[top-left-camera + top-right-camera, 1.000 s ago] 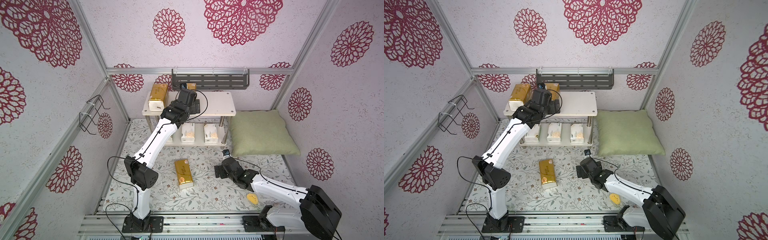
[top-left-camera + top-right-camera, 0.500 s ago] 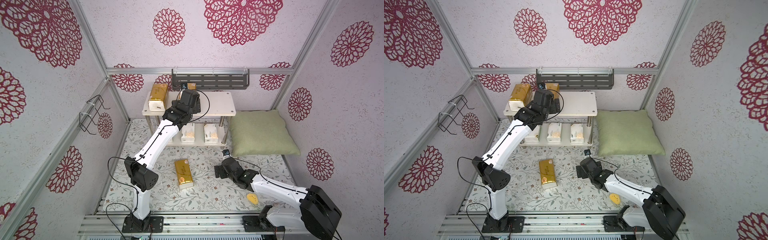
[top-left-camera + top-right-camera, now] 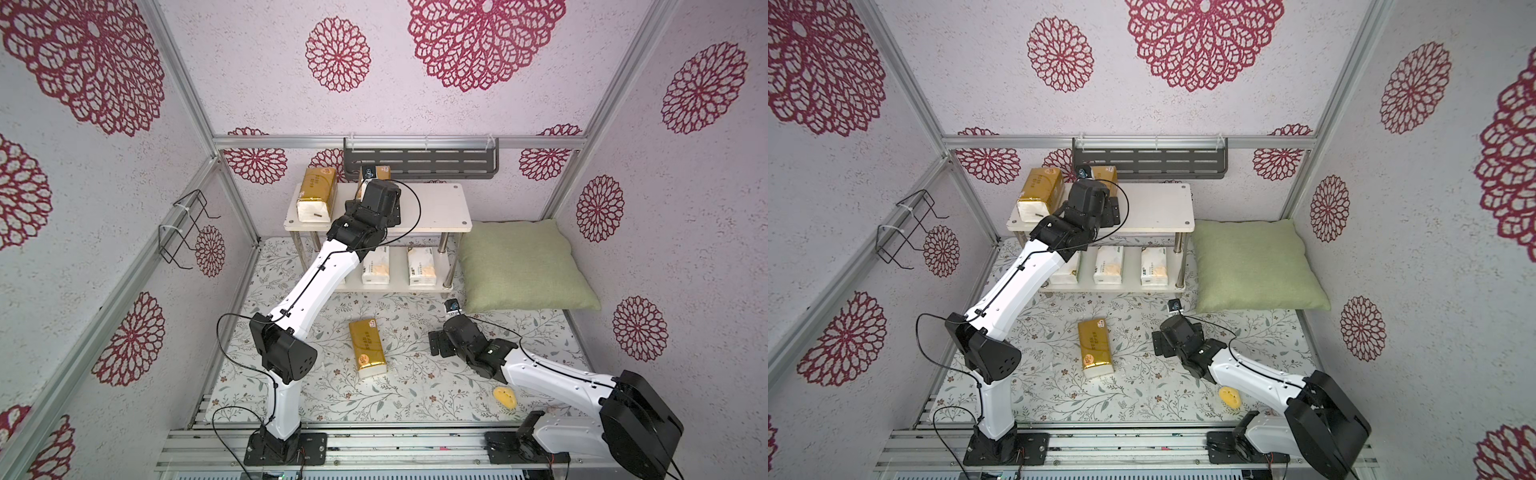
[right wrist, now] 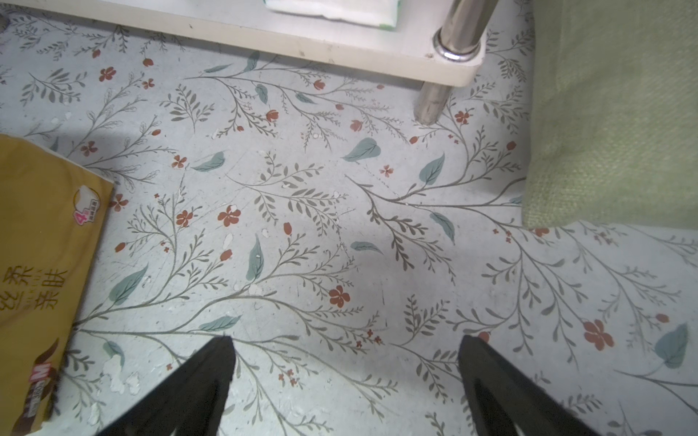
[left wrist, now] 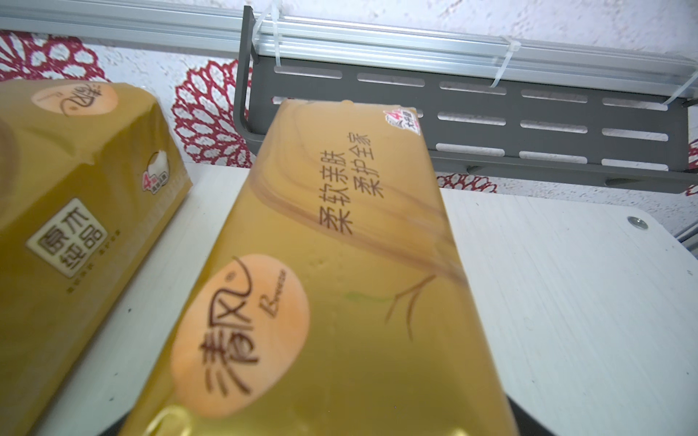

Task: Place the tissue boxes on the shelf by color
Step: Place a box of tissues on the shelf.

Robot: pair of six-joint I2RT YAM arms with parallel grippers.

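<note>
The floral surface [image 3: 415,399] carries everything. A green pillow [image 3: 523,266] lies at its right, just beside the white two-tier shelf [image 3: 436,208] at the back. The left arm [image 3: 316,286] reaches over the shelf's top board, and the right arm [image 3: 540,374] lies low over the surface. One gold box [image 3: 318,193] lies at the top board's left end. A second gold box [image 5: 340,283] is just beside it, apart, under the left end effector [image 3: 374,189]. Its fingers are hidden, and though it stands only slightly shut, I cannot tell whether it grips. Three white boxes [image 3: 1108,266] sit in a row on the lower board. A third gold box [image 3: 366,347] lies on the surface before the shelf. Near it the right end effector [image 4: 345,347] is spread wide, holding nothing. A small yellow scrap [image 3: 505,397] lies by the right arm.
</note>
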